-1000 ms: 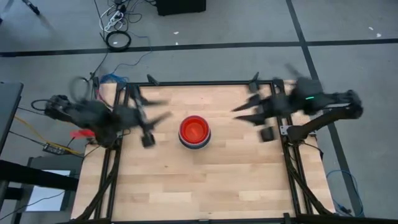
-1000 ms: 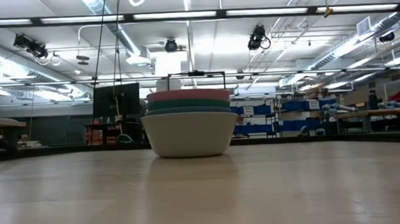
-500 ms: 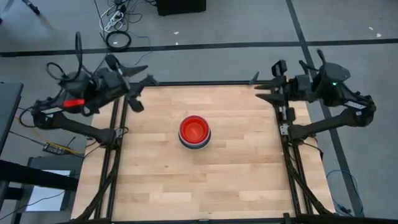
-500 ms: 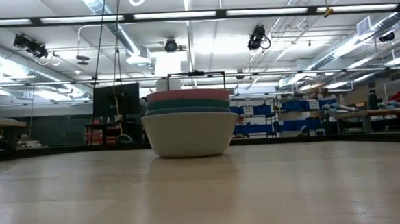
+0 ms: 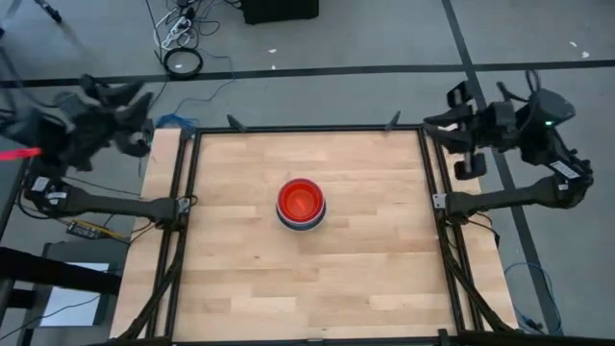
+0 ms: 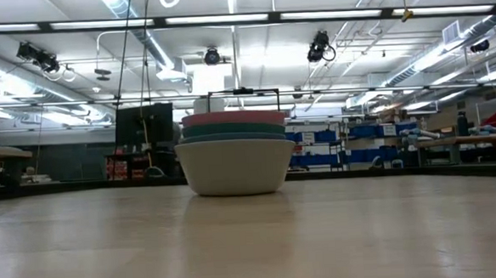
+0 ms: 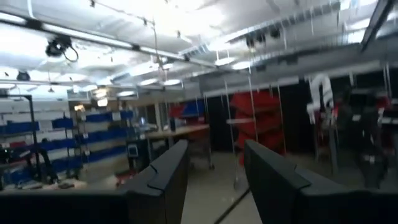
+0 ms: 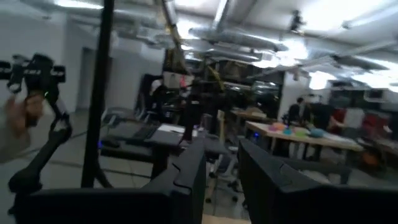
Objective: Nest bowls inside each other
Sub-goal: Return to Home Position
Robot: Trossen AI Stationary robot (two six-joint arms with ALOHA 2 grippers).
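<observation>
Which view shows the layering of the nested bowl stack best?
The low view: the nested stack sits side-on, coloured rims layered above the pale outer bowl. The high view shows mainly the orange-red inner bowl, with outer rims ringing it. Both wrist views face the room; no bowls there.

Grey floor (image 5: 538,38) around wooden table (image 5: 240,279); cable coil (image 5: 182,61) at eleven o'clock; overhead strip lights (image 6: 326,14), blue shelving (image 6: 325,139) beyond.

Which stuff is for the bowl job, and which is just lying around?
For the job: nested bowl stack mid-table; left gripper and right gripper, both outside the table.
Lying about: floor cables, black box.
</observation>
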